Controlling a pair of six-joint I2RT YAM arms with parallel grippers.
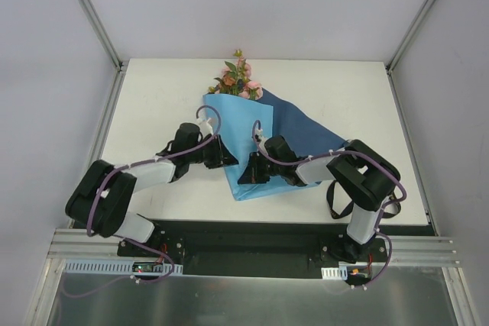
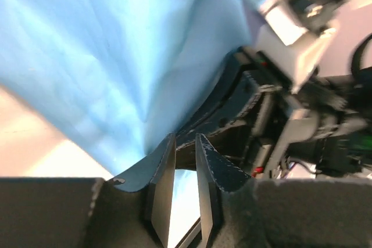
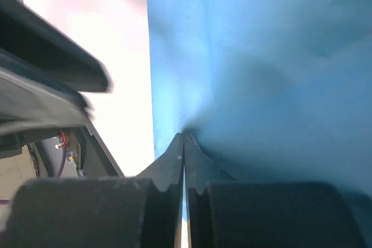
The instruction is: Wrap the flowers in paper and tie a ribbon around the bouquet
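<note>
The light blue paper [image 1: 237, 116] is folded into a cone over the flowers [image 1: 238, 80], whose pink and orange blooms stick out at its far end. A navy flap [image 1: 302, 131] lies spread to the right. My left gripper [image 1: 228, 159] sits at the cone's left edge near the narrow end. Its jaws [image 2: 185, 137] stand a little apart with nothing between them. My right gripper [image 1: 246, 173] is at the cone's lower tip, shut [image 3: 183, 135] with a fold of paper [image 3: 261, 56] pinched at its tips. The black ribbon [image 1: 331, 200] lies by the right arm.
White walls and metal posts [image 1: 92, 13] enclose the white table [image 1: 153, 104]. The right arm's wrist [image 2: 279, 103] is close in front of the left gripper. The table's near edge meets the black base plate [image 1: 244, 238].
</note>
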